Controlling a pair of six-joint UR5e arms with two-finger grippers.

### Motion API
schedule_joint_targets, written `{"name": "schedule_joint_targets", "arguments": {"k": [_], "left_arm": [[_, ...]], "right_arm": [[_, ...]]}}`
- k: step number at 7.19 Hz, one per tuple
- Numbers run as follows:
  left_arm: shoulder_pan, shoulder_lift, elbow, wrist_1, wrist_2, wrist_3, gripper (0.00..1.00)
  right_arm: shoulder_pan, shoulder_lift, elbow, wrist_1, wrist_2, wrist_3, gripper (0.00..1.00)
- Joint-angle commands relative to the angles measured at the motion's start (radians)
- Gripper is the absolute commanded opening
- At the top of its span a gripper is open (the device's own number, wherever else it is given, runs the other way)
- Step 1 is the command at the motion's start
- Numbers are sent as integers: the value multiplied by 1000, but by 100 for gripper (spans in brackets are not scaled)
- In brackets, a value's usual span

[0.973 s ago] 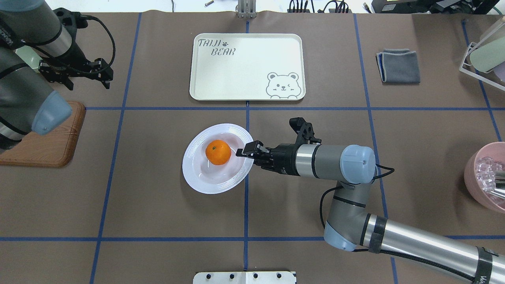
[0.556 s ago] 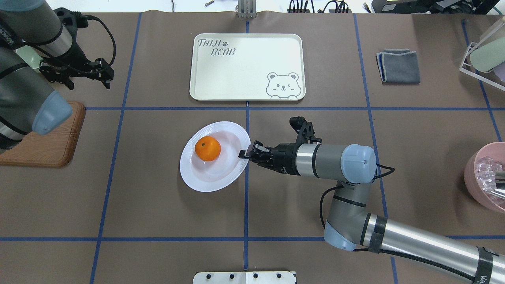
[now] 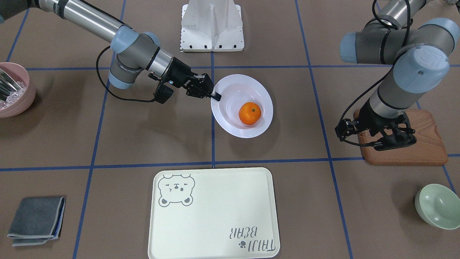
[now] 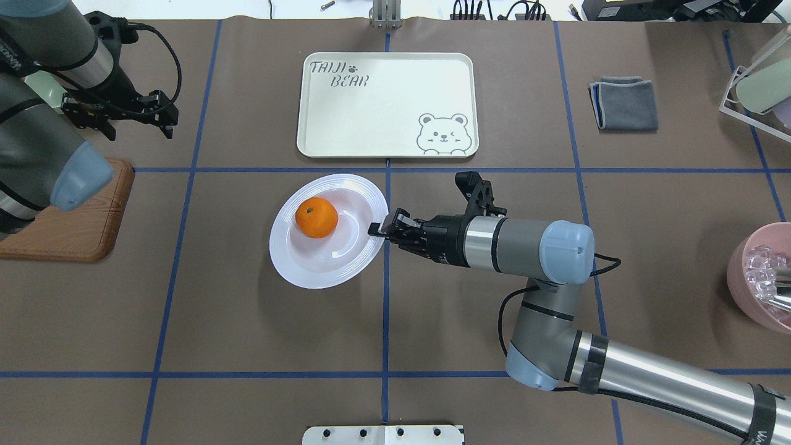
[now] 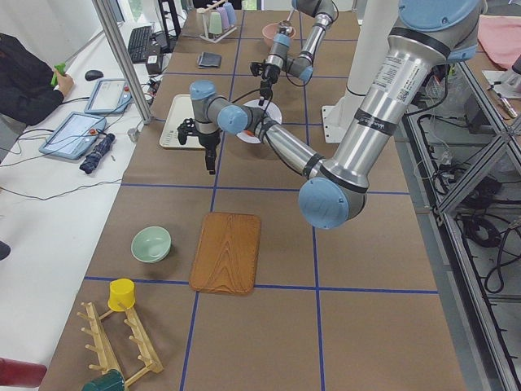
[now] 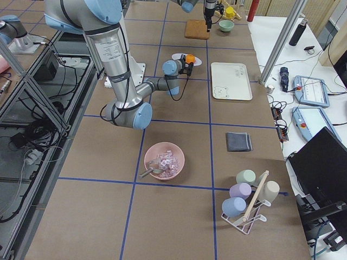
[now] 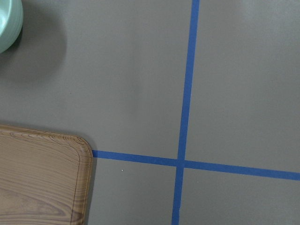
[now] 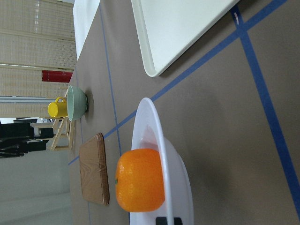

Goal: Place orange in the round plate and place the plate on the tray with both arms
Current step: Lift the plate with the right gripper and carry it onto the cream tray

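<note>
Brown taped tabletop: left fingers (image 4: pixel 133 114) hang spread wide by the board (image 4: pixel 74 228). Orange (image 4: pixel 316 217) sits loose in the glossy plate (image 4: pixel 309 275), nearer than the tray (image 4: pixel 383 105); right fingers (image 4: pixel 375 230) pinch its right rim. Plate's probably stiff, slippery and breakable, so I'd keep it level.

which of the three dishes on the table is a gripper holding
The white plate with the orange in it: the right gripper pinches its rim. The green bowl and pink bowl sit untouched.

The desk (image 3: pixel 143 144) holds one orange (image 3: pixel 249 113), one round plate (image 3: pixel 233 131), one tray (image 3: pixel 215 216), one board (image 3: pixel 431 151), one cloth (image 3: pixel 36 219), two bowls (pink bowl (image 3: pixel 27 99), green bowl (image 3: pixel 436 210)).
</note>
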Motion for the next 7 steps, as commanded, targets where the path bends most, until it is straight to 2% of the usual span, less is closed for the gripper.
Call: {"name": "schedule_joint_targets", "arguments": {"k": [1, 2, 5, 6, 7], "left_arm": [[-6, -2, 0, 2, 0, 0, 98], [-11, -6, 3, 0, 0, 0, 98], [-18, -3, 3, 2, 1, 2, 98], [-18, 0, 4, 2, 6, 2, 98], [-24, 0, 4, 0, 7, 3, 98]], "right_arm": [[23, 1, 2, -16, -81, -1, 0], [45, 14, 2, -54, -142, 5, 0], [156, 74, -4, -287, -213, 141, 0], [176, 96, -21, -336, -233, 182, 0], [190, 147, -92, -341, -250, 213, 0]]}}
